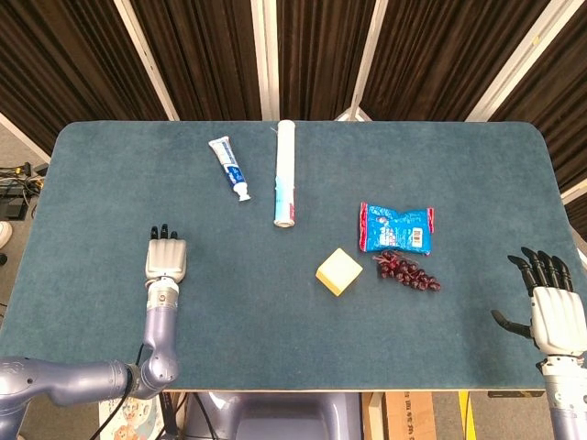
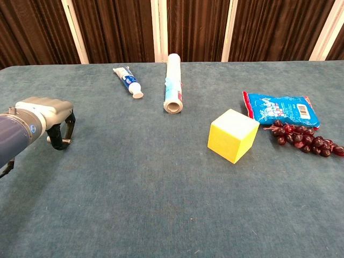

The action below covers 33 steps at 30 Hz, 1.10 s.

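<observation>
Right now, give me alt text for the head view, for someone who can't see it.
Two robot hands hover over a blue table: the left hand near the front left, the right hand at the right edge. Between them lie a toothpaste tube, a white roll, a yellow cube, a snack bag and grapes.

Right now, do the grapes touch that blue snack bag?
Touching. In the chest view the grapes lie against the blue snack bag's front edge, with no carpet showing between them.
</observation>
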{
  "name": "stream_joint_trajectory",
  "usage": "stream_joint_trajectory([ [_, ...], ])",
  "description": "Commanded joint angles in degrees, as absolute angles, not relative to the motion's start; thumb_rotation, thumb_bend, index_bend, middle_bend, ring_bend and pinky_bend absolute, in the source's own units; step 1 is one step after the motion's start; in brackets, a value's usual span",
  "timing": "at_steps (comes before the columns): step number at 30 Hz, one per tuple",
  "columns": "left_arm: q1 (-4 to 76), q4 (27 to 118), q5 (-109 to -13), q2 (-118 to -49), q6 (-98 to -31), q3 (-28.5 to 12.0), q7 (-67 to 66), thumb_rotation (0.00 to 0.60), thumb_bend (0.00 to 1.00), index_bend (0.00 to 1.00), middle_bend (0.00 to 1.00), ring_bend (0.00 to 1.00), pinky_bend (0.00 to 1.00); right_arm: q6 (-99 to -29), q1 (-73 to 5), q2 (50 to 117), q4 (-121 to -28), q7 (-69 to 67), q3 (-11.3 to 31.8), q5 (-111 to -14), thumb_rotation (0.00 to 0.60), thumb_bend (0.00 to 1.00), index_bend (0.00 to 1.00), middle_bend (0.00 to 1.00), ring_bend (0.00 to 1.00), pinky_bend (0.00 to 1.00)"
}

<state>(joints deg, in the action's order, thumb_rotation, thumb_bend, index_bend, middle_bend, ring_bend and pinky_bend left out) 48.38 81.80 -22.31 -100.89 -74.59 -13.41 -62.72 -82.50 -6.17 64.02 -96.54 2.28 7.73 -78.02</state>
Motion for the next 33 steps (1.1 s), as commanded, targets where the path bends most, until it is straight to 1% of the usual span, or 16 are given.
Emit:
stream_joint_trajectory([
  [1,48.4,81.8,-22.43,-100.94,-74.75,-13.46,-62.86,0.6,0.46,0.56,0.21,0.0,0.0,-82.47,-6.15,63.98,-96.48,2.24,7.75,-77.95,0.6,0.15,0.19,0.12,0.06,0.0],
  [7,48.29,81.59,-22.04,-101.06,-74.89,-13.6,-63.43,0.6,0.49,0.57,0.23,0.0,0.0,-82.4,-6.22,64.06,-96.37,2.09,7.76,-78.04,0.6,0.15,0.19,0.11,0.06,0.0],
  [11,47.81,82.06,-23.41,-100.46,-73.84,-14.04,-61.23,0.6,0.5,0.57,0.23,0.0,0.0,-82.37,-6.26,64.1,-96.38,2.13,7.67,-78.25,0.6,0.15,0.19,0.12,0.06,0.0],
  [13,47.16,83.7,-24.97,-99.25,-73.0,-14.87,-58.31,0.6,0.5,0.58,0.23,0.0,0.0,-82.38,-6.29,64.17,-96.38,2.28,7.64,-78.33,0.6,0.15,0.19,0.12,0.06,0.0],
  [16,46.65,85.02,-26.77,-97.88,-72.57,-14.88,-56.49,0.6,0.51,0.58,0.23,0.0,0.0,-82.32,-6.31,64.2,-96.45,2.27,7.58,-78.4,0.6,0.15,0.19,0.11,0.06,0.0],
  [20,45.8,88.02,-26.93,-95.29,-71.74,-15.97,-54.1,0.6,0.51,0.58,0.23,0.0,0.0,-82.13,-6.41,64.23,-96.61,2.27,7.45,-78.62,0.6,0.15,0.19,0.11,0.06,0.0],
  [22,45.49,88.75,-27.46,-94.24,-71.29,-15.87,-53.26,0.6,0.51,0.58,0.23,0.0,0.0,-82.2,-6.42,64.29,-96.64,2.35,7.44,-78.7,0.6,0.15,0.19,0.11,0.06,0.0],
  [27,43.72,89.85,-29.89,-91.94,-67.96,-15.82,-47.03,0.6,0.51,0.59,0.24,0.0,0.0,-82.05,-6.47,64.37,-96.67,2.48,7.39,-78.62,0.6,0.15,0.19,0.12,0.06,0.0],
  [33,41.3,90.54,-33.22,-89.63,-63.13,-17.28,-36.58,0.6,0.51,0.59,0.24,0.0,0.0,-82.08,-6.46,64.4,-96.76,2.72,7.34,-78.62,0.6,0.15,0.19,0.11,0.06,0.0],
])
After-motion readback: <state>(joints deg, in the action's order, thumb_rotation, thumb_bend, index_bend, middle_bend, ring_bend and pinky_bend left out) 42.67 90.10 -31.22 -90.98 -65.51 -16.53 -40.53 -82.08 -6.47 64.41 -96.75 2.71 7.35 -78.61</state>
